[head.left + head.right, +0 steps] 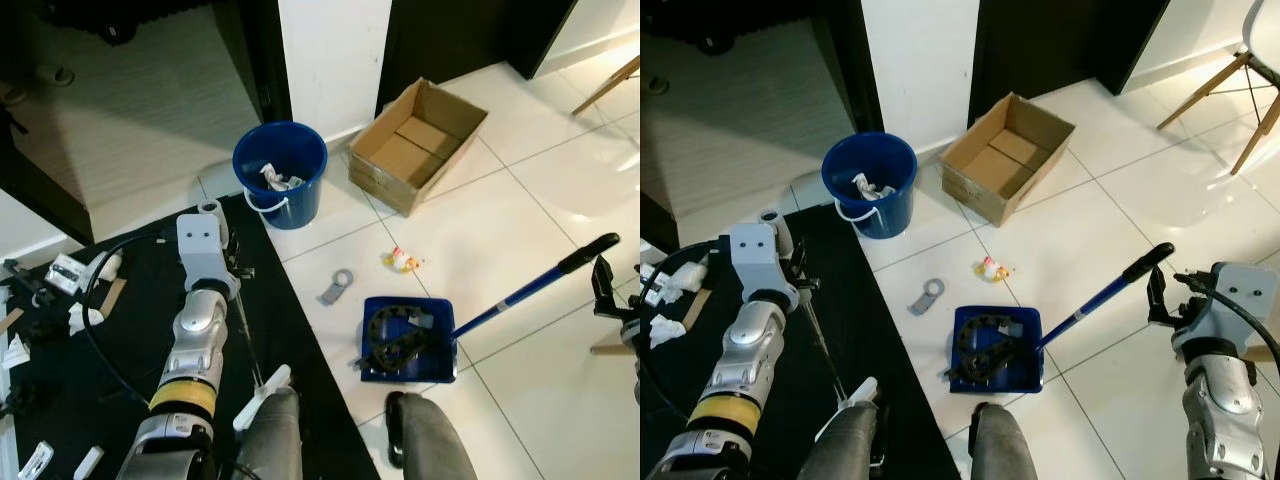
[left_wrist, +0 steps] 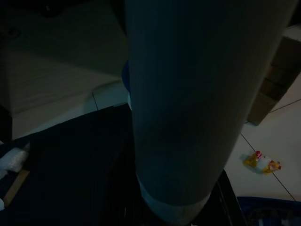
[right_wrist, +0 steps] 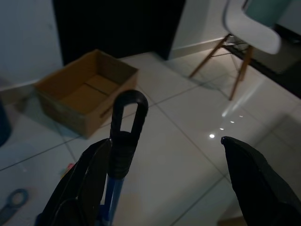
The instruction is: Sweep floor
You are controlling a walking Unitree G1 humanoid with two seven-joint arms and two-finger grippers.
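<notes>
Landmark: the blue dustpan (image 1: 995,350) sits flat on the white tile floor (image 1: 1080,230), just in front of the robot's feet, with dark coiled scrap already inside it.
Dustpan handle: the long blue handle (image 1: 1095,298) slopes up from the dustpan toward the robot's right side and ends in a black looped grip (image 3: 127,132).
Right gripper: the right gripper (image 3: 164,179) is spread wide; one finger lies against the grip and the other stands well apart, so nothing is clamped.
Left gripper: the left gripper (image 1: 805,285) is beside a thin broom stick (image 1: 825,345) over the black mat (image 1: 770,420); I cannot tell whether its fingers are closed on it.
Leftover litter: a small yellow and red wrapper (image 1: 992,268) and a grey metal piece (image 1: 927,297) lie on the tile just beyond the dustpan.
Beyond that: a blue bucket (image 1: 870,180) and an open cardboard box (image 1: 1005,160) stand near the wall.
Risk: with the right fingers unclamped, I judge the handle could slip or tip and spill the dustpan; a hard broom stroke could knock litter past the pan toward the box.
Edges: the mat border runs close beside the dustpan on the left.
Open room: bare tile spreads right of the dustpan, as far as the chair legs (image 1: 1240,90).
</notes>
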